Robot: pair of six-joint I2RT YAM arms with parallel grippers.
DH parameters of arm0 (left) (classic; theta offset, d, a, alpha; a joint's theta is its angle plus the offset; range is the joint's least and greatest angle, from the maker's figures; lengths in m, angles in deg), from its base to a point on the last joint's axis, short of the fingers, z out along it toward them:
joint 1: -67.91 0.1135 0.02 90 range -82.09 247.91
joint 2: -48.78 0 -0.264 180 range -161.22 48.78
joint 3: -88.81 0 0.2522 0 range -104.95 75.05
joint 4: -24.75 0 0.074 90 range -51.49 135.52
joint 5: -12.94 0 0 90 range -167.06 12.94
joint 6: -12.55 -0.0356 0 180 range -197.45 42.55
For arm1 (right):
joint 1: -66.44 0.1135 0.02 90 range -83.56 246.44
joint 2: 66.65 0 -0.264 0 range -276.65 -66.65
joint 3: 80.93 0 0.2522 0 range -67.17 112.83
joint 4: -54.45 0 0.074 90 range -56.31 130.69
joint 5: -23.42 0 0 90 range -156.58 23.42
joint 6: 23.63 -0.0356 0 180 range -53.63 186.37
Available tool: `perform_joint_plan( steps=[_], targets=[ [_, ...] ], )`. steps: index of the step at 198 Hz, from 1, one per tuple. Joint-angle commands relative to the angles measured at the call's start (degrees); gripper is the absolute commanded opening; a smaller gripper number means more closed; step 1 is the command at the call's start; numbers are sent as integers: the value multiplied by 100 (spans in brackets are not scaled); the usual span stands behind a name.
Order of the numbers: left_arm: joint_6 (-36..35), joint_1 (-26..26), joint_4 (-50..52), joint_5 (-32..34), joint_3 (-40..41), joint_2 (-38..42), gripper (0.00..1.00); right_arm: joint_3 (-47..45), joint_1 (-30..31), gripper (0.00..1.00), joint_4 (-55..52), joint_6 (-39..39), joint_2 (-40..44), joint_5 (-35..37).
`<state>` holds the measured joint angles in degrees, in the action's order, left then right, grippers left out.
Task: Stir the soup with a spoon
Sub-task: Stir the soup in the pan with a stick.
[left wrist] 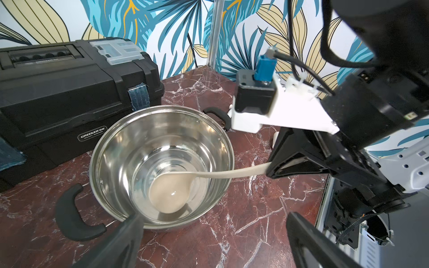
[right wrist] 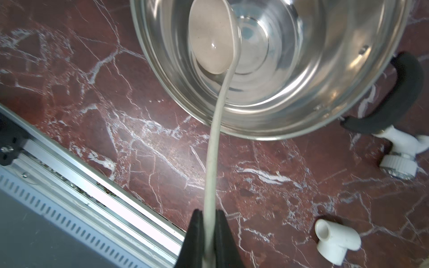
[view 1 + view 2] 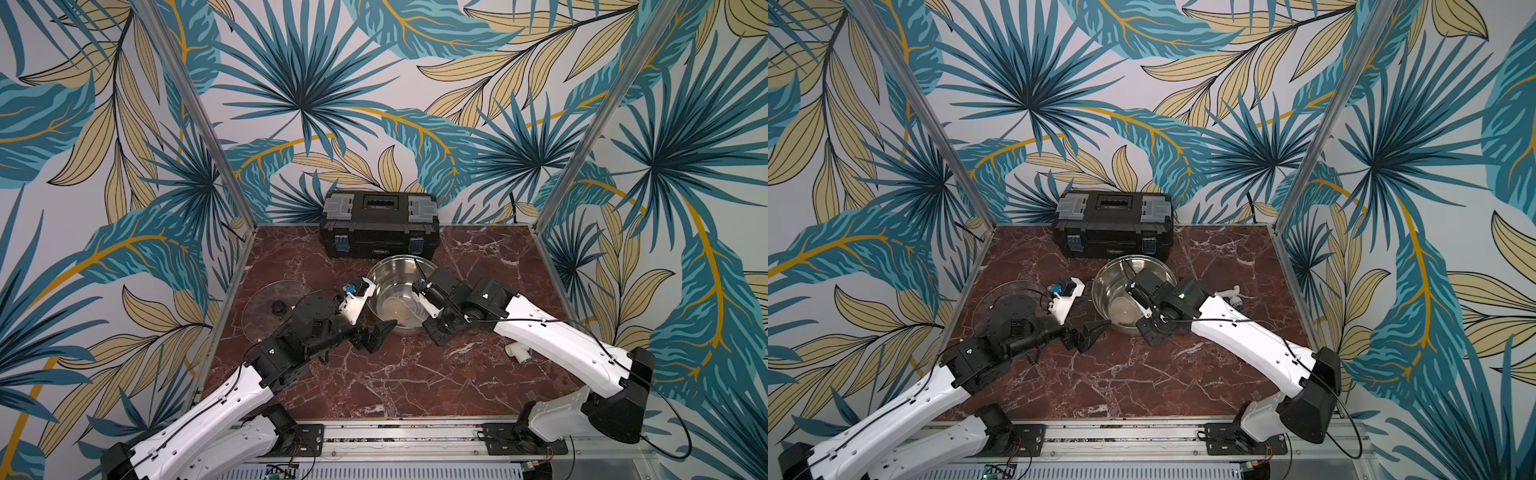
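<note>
We see a red-brown marble-patterned tabletop (image 3: 395,374), veined in white. It is walled on three sides by wallpaper of teal and beige palm leaves (image 3: 299,104) and framed by slanting aluminium posts (image 3: 195,108). Along the near edge runs a silver rail (image 3: 395,436) carrying both arm bases.

Toward the back of the marble stands the round shiny stainless-steel pot (image 3: 388,270), just in front of a black-and-grey plastic toolbox (image 3: 378,224) set against the back wall. The cream-beige plastic ladle (image 1: 170,195) has its deep round bowl down inside the pot, off-centre over the polished floor; we cannot tell whether it touches. Its slim handle rises over the rim toward the right arm. The right gripper (image 2: 208,212) is clamped on the upper part of that handle, with a black finger pressed against each side.

The left gripper (image 1: 214,215) has its fingers spread wide with nothing between them, just beside the pot's near wall; we cannot tell whether it touches the steel.

A clear round glass lid with a black knob (image 3: 266,299) lies flat on the left part of the marble, partly under the left arm. A small white pipe T-fitting (image 2: 336,241) lies on the right part. Another white fitting with a ribbed collar (image 2: 399,162) sits just beside the pot's black loop handle (image 2: 399,92).
</note>
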<state>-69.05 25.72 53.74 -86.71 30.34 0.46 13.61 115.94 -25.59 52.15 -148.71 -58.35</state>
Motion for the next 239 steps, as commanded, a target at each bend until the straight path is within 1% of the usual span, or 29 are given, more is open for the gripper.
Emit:
perform_joint_plan(
  steps=[1,22,51,87,106,131,166,205,239],
  targets=[
    [-28,-4,-97,22,129,35,100,-234,3,0,-411,-191,105,711],
    [-6,-5,-155,10,155,9,100,-253,-55,0,-439,-273,29,1183],
    [29,1,-160,-24,147,-16,100,-56,-231,0,-321,-327,-257,1539],
    [14,-7,-134,-6,158,6,100,546,-307,0,-199,-233,-785,1848],
    [2,-6,-134,9,158,8,100,1003,-303,0,-167,-154,-1137,1688],
    [12,-1,-116,-9,138,21,100,1520,-304,0,-93,-87,-1511,1189],
    [38,-4,-140,-5,140,38,100,1926,-153,0,-192,-23,-1832,812],
    [28,0,-172,-15,138,37,100,1735,72,0,-211,-35,-1614,477],
    [8,-3,-160,-32,129,36,100,1304,193,0,-317,-158,-1221,370]
  ],
)
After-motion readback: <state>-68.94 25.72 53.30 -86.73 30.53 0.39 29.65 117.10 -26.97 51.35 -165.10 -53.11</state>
